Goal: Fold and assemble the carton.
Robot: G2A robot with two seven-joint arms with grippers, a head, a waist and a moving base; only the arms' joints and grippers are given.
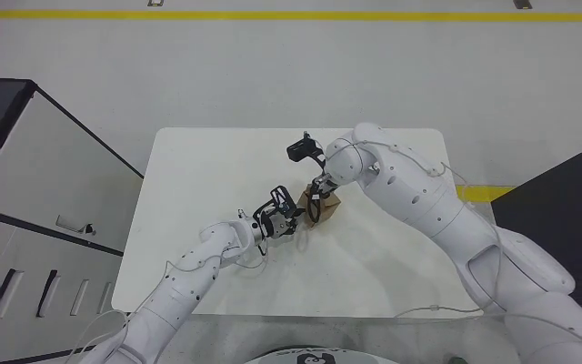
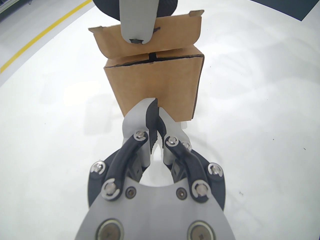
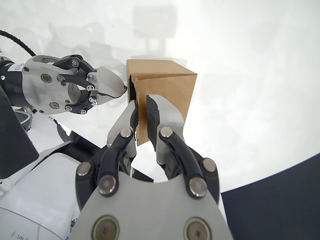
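Now the carton (image 2: 155, 86) stands upright on the table (image 2: 250, 116). Its body is squared up, and only the lid flap (image 2: 175, 33) is unclosed. The flap rises tilted off the carton's far top edge, with a small tab at each outer corner. A dark slit runs along the top edge of the wall that faces my left gripper (image 2: 155, 104); I reckon the flap's lip is meant to go in there.

My right gripper (image 3: 141, 103) comes in from above the carton and is clamped on the flap, one pad on each face of the cardboard. My left gripper has its fingers together with nothing between them. Its tip is at the carton's wall, touching it as far as I can tell, like a brace.

I judge the step in hand to be closing the lid, late in the assembly. The next move calls for my right to swing the flap down over the carton's top and steer lip and tabs into the slit without creasing them. Meanwhile my left must stop the carton sliding or tipping.

The carton's opening shows only shadow, so I cannot tell whether anything lies inside.
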